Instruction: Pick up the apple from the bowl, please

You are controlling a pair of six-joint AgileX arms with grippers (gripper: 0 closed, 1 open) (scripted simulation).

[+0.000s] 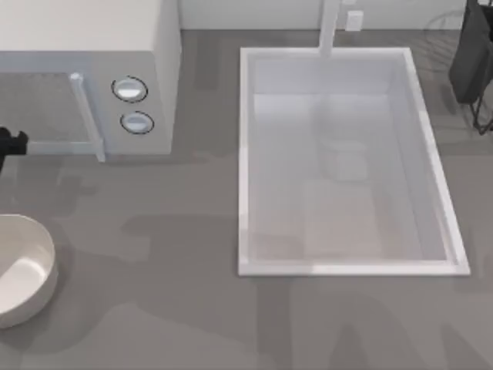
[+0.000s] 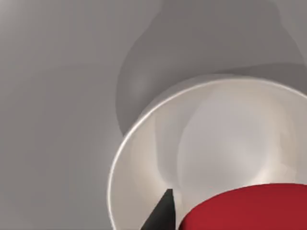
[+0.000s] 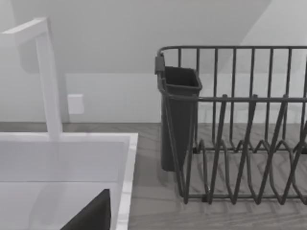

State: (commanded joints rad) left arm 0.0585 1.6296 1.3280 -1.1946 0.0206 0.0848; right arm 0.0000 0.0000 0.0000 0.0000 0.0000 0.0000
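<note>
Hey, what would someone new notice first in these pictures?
Probably the white sink across the table's middle and right, with the microwave at upper left. The bowl sits at the left edge; the left wrist view shows the red apple at it.

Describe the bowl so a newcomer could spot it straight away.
Start at the microwave on the table's left side. Nearer the camera, at the left edge, sits the bowl. It is round and off-white with a thick rim, unlike the boxy microwave and rectangular sink.
</note>
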